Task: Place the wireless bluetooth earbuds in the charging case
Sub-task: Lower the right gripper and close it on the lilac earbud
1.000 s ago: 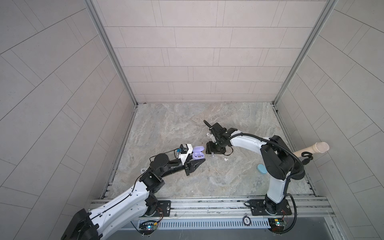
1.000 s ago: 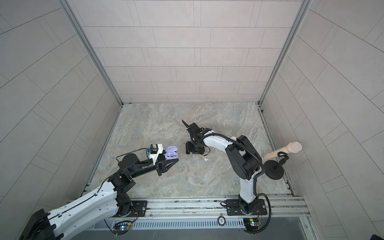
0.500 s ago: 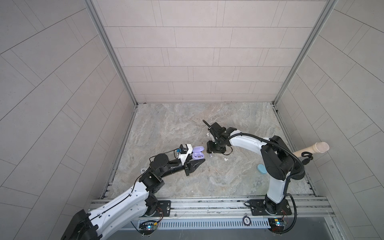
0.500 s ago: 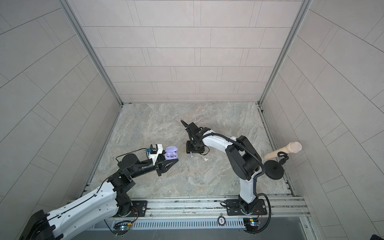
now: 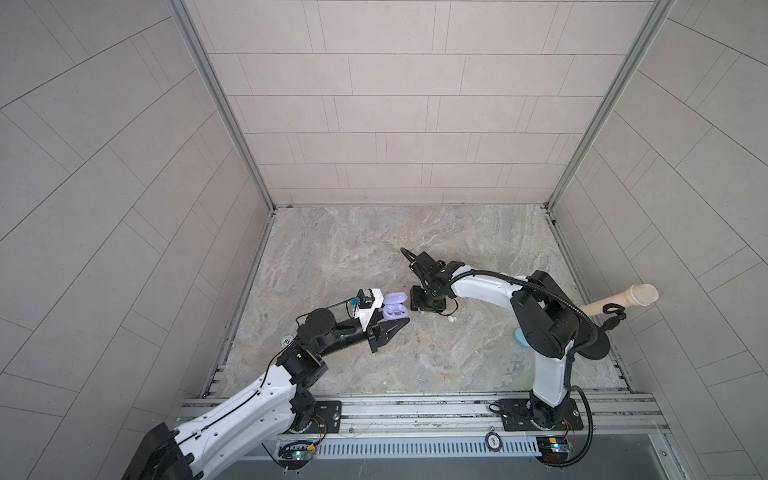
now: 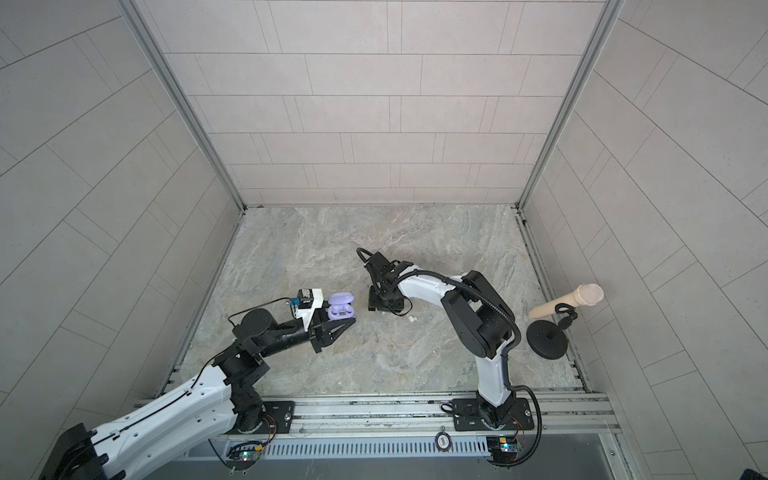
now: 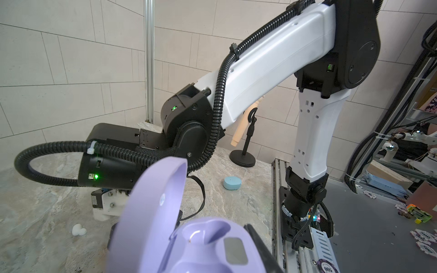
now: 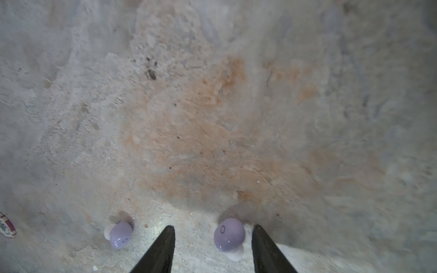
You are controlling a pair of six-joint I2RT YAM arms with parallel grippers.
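Here a lilac earbud (image 8: 229, 234) lies between the right hand's (image 8: 213, 227) fingers (image 8: 163, 250).

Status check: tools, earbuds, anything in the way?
Left tool shut on open lilac case. Right tool open, straddling one lilac earbud on the table, not gripped. Second lilac earbud lies outside the jaws; nothing seen blocking.

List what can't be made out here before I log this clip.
Two small lilac rounded earbuds: in both top views the right gripper mostly hides them.
Open lilac oval charging case: cut by the left wrist view's edge; it hides the left gripper's grip.
Closed light blue oval case: half behind the right arm in a top view.
Tiny white earbuds: too small to count in both top views.
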